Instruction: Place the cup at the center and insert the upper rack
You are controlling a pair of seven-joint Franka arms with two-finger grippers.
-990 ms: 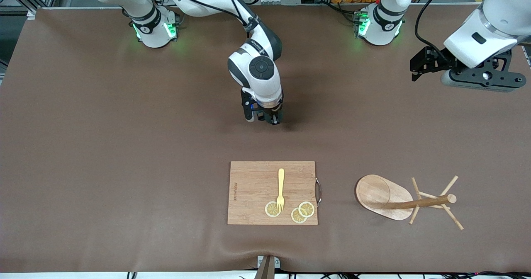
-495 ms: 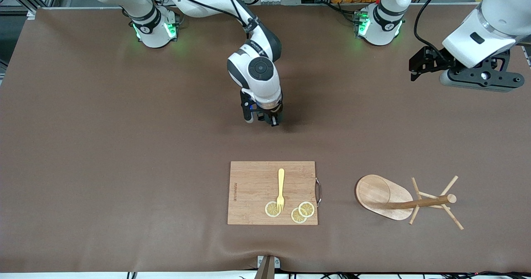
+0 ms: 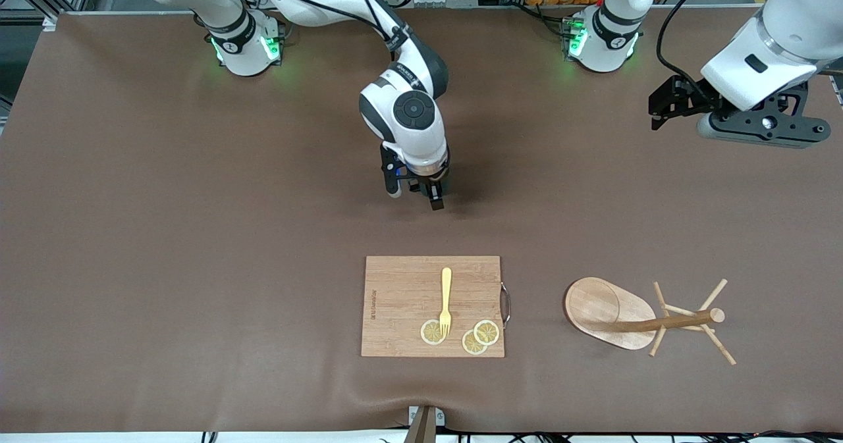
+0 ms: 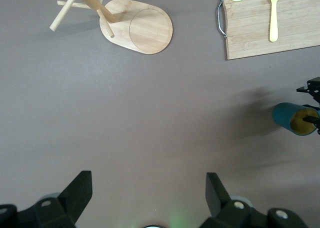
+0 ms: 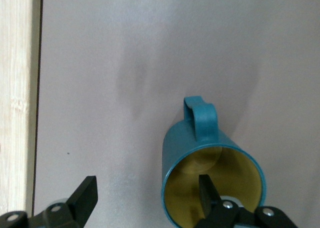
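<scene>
The cup (image 5: 212,168), dark teal with a yellowish inside, stands upright near the table's middle, farther from the front camera than the cutting board. It also shows in the left wrist view (image 4: 296,119); the right hand hides it in the front view. My right gripper (image 5: 147,188) (image 3: 415,195) is open just over it, one finger (image 5: 206,188) inside the cup's mouth and the other outside, clear of the wall. The upper rack (image 3: 612,314) (image 4: 137,30) stands upright on its base toward the left arm's end. My left gripper (image 3: 665,104) (image 4: 148,193) hangs open and empty above bare table, waiting.
A bamboo cutting board (image 3: 408,285) with a metal handle lies nearer the front camera than the cup. It carries a yellow fork (image 3: 446,298) and three lemon slices (image 3: 433,332). The brown table cover (image 3: 197,232) stretches toward the right arm's end.
My right gripper's fingers have spread apart and let go of the cup. The left arm has barely shifted.
</scene>
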